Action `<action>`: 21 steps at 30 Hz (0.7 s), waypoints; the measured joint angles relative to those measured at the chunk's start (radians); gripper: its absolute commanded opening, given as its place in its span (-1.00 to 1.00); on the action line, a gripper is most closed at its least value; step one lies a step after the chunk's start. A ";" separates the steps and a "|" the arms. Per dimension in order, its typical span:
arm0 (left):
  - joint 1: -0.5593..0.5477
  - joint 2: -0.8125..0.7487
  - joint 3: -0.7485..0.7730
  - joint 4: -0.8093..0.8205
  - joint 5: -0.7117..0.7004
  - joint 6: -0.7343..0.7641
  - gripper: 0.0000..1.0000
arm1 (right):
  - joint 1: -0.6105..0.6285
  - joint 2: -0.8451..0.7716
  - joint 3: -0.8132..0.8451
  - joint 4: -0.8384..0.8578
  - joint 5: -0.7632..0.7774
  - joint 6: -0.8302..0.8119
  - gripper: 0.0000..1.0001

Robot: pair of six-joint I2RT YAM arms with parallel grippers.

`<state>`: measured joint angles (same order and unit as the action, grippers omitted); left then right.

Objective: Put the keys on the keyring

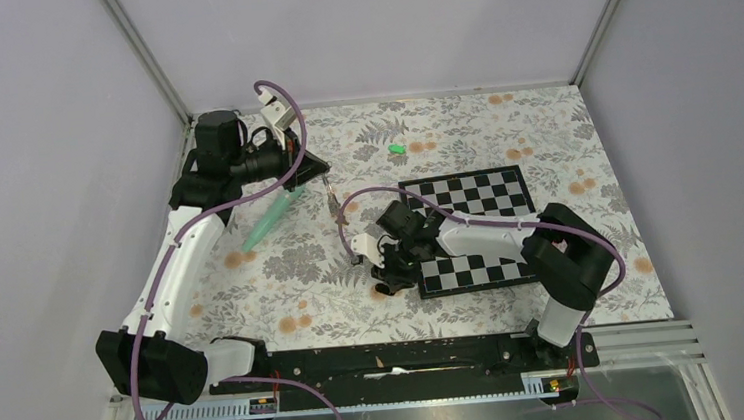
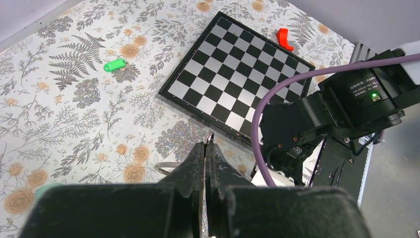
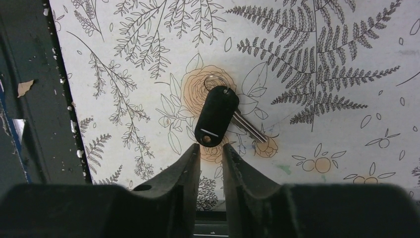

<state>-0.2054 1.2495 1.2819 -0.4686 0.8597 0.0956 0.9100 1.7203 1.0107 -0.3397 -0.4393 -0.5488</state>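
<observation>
My left gripper (image 2: 206, 145) is shut on the keyring (image 2: 166, 166), a thin silvery ring that shows at the fingertips and curves out to the left of the jaws. From above, that gripper (image 1: 327, 181) hangs over the flowered cloth at the back left. The black key (image 3: 216, 115) lies flat on the cloth with its metal blade pointing right. My right gripper (image 3: 211, 148) hovers just short of the black key, open by a narrow gap with nothing in it. Far off lies the green key (image 1: 396, 149) (image 2: 115, 65), alone on the cloth.
A chessboard (image 1: 467, 197) (image 2: 233, 74) lies at the right, partly under the right arm (image 1: 490, 236). A small red piece (image 2: 284, 38) sits by its right edge. A long teal stick (image 1: 271, 221) lies beneath the left arm. A dark rail (image 3: 29, 99) runs beside the right gripper.
</observation>
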 measured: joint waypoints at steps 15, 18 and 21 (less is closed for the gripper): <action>0.012 0.000 0.000 0.010 -0.129 -0.030 -1.00 | 0.029 0.112 0.176 -0.068 -0.048 -0.069 0.17; 0.014 0.000 0.000 0.013 -0.137 -0.034 -1.00 | 0.041 0.158 0.223 -0.100 -0.058 -0.105 0.20; 0.015 0.000 0.000 0.014 -0.138 -0.037 -1.00 | 0.049 0.193 0.250 -0.135 -0.064 -0.138 0.20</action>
<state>-0.1902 1.2495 1.2823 -0.4541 0.7212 0.0586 0.9592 1.9137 1.2606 -0.4747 -0.5030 -0.6865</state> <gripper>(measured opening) 0.013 0.599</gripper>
